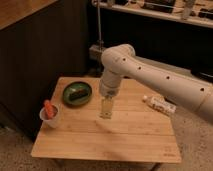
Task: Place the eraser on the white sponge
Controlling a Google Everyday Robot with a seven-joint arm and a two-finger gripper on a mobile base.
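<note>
One step is in hand, in our judgement: the approach for pick-up. The small dark oblong eraser (77, 93) with a reddish edge lies in the round green bowl (66, 90), not in the two-finger gripper (106, 107). The gripper hangs low over the middle of the wooden table (125, 140); we cannot tell whether it is spread or closed. A pale flat patch at its tip may be the white rectangular sponge (106, 115), but we cannot confirm this. The eraser lies near the gripper, at ten o'clock and apart from it. The next move calls for travel toward ten o'clock, then a descent inside the bowl rim without striking it.
</note>
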